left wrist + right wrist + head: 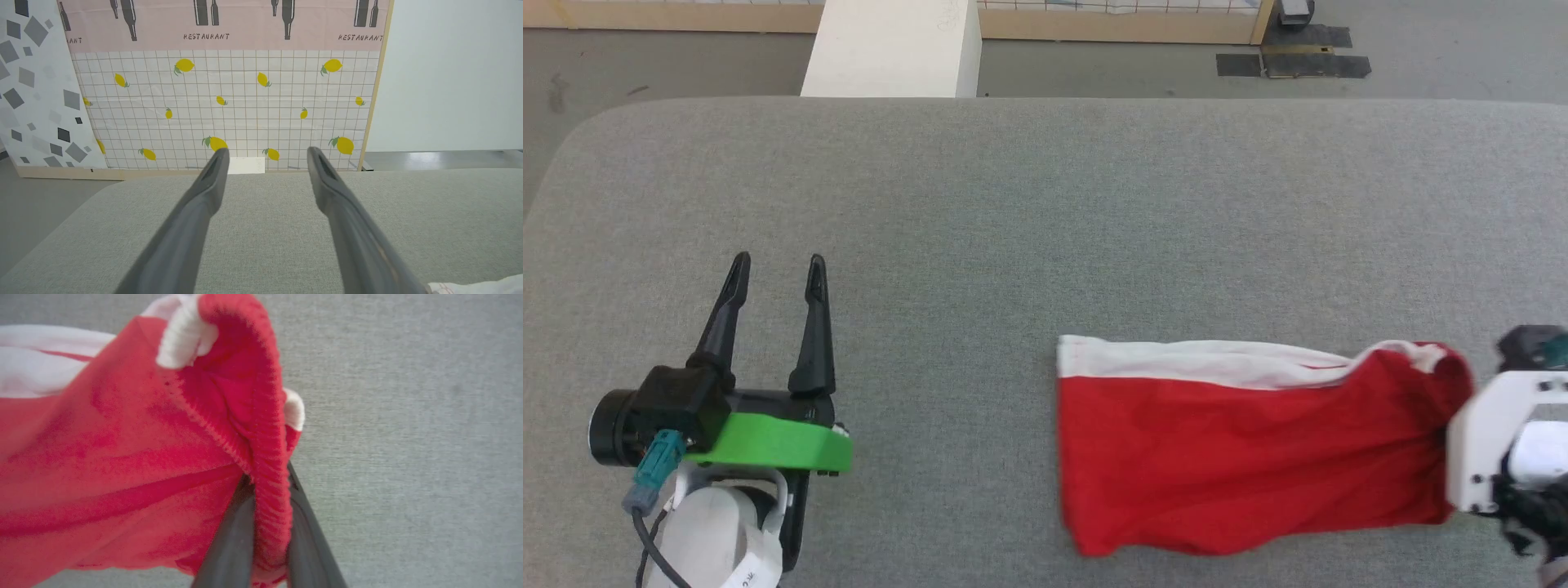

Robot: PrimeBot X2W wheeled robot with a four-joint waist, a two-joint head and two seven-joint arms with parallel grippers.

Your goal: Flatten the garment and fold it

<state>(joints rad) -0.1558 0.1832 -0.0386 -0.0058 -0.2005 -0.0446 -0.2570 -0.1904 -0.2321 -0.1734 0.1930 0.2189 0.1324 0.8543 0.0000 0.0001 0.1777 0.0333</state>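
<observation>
Head view: your grey padded table (1045, 204) carries the garment (1241, 457) on its right half, near the front edge and stretched out from left to right. Its white stripe runs along the far edge and its hem end lies flat at the left. The bunched waistband end at the right rises slightly where it meets the right gripper (1474, 445), whose white mount touches the fabric; you cannot see its fingers here, as the mount hides them. The left gripper (778, 273) sits well apart at the lower left, jaws spread, nothing between them, fingers pointing toward the table's far side. A white block (894, 45) stands beyond the far edge. Left wrist view: the left gripper (265, 157) hangs over bare grey surface with its two fingers wide apart, facing a lemon-print panel (245, 106). A white corner of the garment (482, 286) shows at the lower right, beside the right-hand finger. Right wrist view: the right gripper (267, 486) is clamped on the red ribbed waistband (267, 437), one dark finger on each side of it. The rest of the garment (122, 457) trails to that view's left over the grey surface.
</observation>
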